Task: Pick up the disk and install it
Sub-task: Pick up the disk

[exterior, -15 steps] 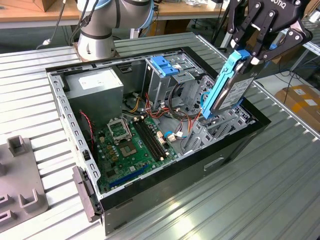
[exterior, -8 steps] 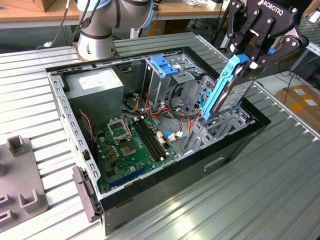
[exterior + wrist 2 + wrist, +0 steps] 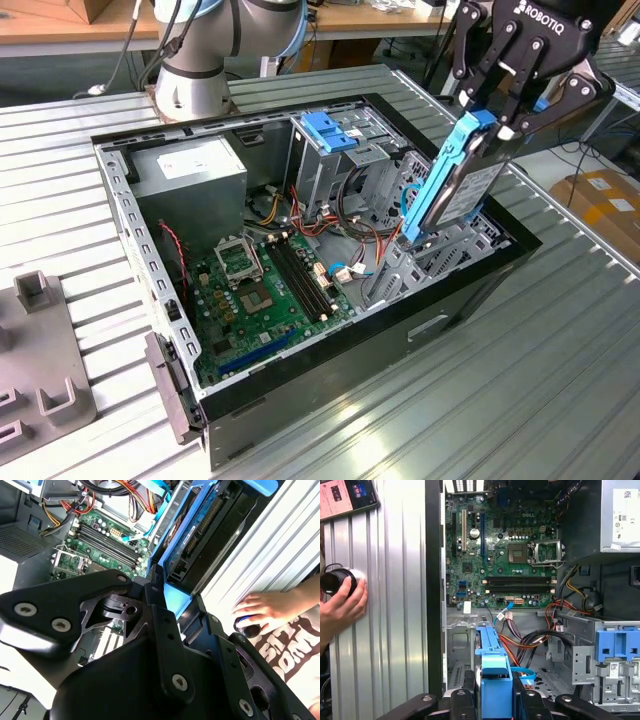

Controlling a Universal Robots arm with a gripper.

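The disk, a dark drive in a bright blue carrier, hangs tilted on edge over the open computer case's side at the exterior view's right. My gripper is shut on the disk's upper end, one black finger on each side. In the second wrist view the disk runs away from my gripper toward the case interior. The first wrist view shows the disk edge-on between my fingers, above the metal bay floor.
Inside the case lie a green motherboard, a grey power supply, coloured cables and a metal cage topped by a fixed blue bracket. A person's hand rests on a black knob on the ribbed table beside the case.
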